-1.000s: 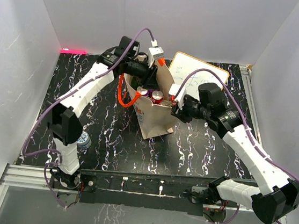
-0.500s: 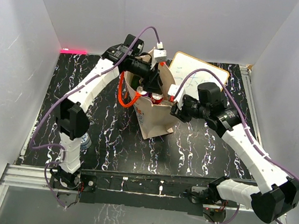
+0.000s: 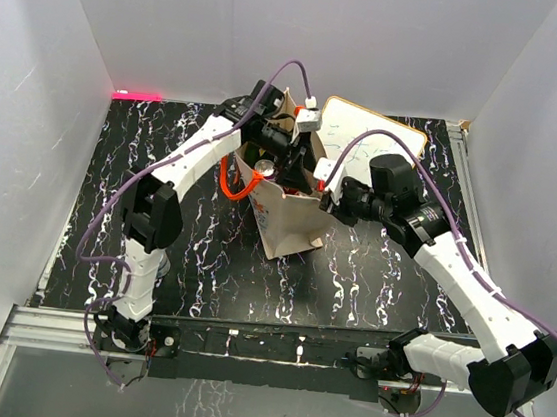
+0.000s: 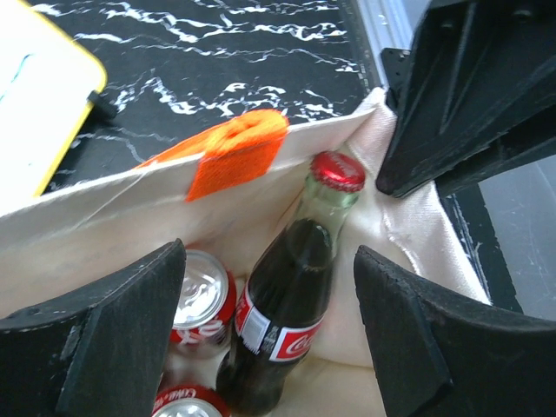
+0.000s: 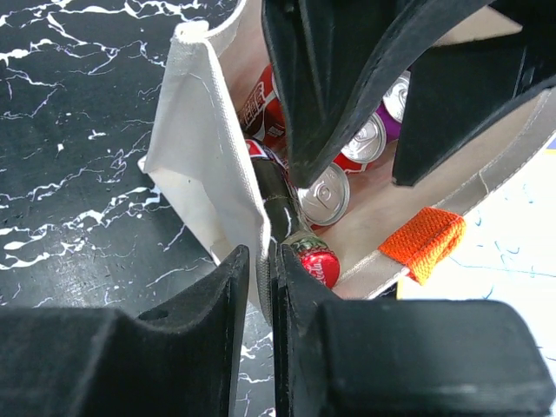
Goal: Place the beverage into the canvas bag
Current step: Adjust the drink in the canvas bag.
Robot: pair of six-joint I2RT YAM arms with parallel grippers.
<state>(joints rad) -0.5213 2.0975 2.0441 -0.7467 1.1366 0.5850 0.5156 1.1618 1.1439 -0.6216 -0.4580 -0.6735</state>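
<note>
One glass cola bottle leans inside the canvas bag next to cans; left end effector hangs wide open over it, right end effector is clamped on the floppy rim. Bottle's probably heavy, slick, breakable, so I'd grab the neck.

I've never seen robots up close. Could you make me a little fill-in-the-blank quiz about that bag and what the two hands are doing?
1. The cola bottle inside the canvas bag has a ___ cap.
2. The left hand above the bottle is ___, holding nothing.
3. The right hand pinches the rim of the canvas ___.

Missing words: red; open; bag.
</note>
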